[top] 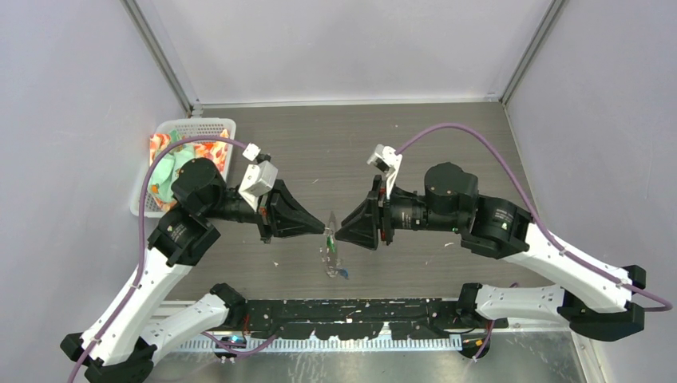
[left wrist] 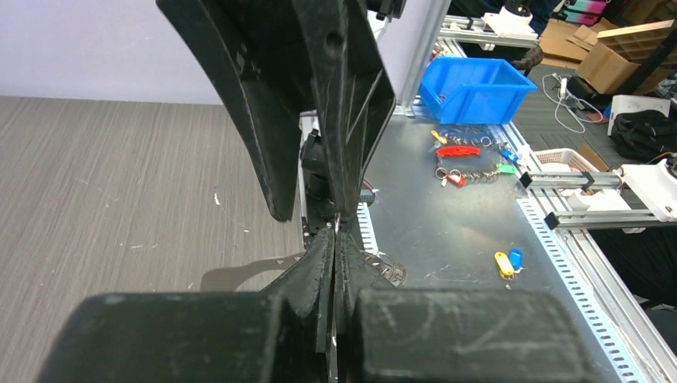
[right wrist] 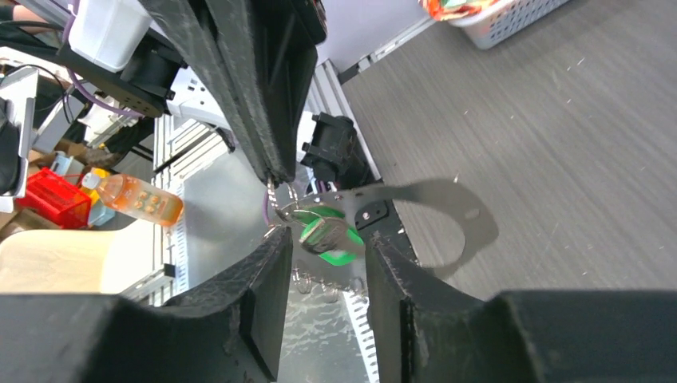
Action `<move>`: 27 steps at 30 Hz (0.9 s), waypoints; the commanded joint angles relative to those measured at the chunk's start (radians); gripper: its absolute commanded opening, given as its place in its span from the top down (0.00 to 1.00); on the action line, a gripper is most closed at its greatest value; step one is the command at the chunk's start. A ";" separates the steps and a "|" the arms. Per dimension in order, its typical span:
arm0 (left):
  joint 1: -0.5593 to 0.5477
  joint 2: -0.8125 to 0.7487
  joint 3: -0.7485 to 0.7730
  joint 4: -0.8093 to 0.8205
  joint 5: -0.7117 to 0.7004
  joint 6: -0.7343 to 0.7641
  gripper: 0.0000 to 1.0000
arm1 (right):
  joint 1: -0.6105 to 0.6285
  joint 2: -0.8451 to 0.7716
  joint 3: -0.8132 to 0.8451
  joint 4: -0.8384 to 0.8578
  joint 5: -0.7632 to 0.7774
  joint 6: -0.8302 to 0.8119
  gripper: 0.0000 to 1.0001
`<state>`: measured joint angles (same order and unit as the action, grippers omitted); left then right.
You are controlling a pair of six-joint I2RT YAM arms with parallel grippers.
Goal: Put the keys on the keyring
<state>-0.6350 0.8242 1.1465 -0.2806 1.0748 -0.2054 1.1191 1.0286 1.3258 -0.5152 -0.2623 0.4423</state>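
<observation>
Starting nearest the arm bases, the blue-headed key (top: 344, 275) sits at the near end of the keyring (top: 332, 254). The keyring runs as a thin grey strip away from the bases, up into the gap between the two grippers. Whether that near end rests on the table (top: 415, 152) I cannot tell. Farther along, the green-headed key (right wrist: 327, 237) lies against the ring, just off the tips of the right gripper (right wrist: 329, 255). Its jaws stand apart with a clear gap, and the green head sits before that gap, pinched by neither finger as far as shows. Facing it tip to tip, the left gripper (left wrist: 334, 239) has its jaws pressed together on the ring's thin metal edge. Beyond, at the table's far left, stands a white basket (top: 214, 128) of colourful cloth.
</observation>
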 commanded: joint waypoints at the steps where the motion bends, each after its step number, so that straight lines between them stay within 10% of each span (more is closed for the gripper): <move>1: -0.004 -0.020 0.002 0.061 0.001 -0.003 1.00 | -0.003 -0.033 0.043 0.002 0.030 -0.064 0.54; 16: -0.004 -0.016 -0.021 0.025 -0.040 0.039 1.00 | -0.003 0.051 0.056 0.088 -0.023 -0.103 0.63; 23: -0.005 -0.007 -0.030 0.004 -0.055 0.054 1.00 | -0.003 0.061 0.063 0.080 -0.014 -0.105 0.97; 27: -0.003 0.003 -0.064 -0.046 -0.093 0.118 0.92 | -0.004 0.063 0.054 0.074 0.016 -0.109 0.99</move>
<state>-0.6350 0.8246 1.1061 -0.3069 1.0046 -0.1539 1.1191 1.0920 1.3506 -0.4759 -0.2886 0.3450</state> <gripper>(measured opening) 0.009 0.027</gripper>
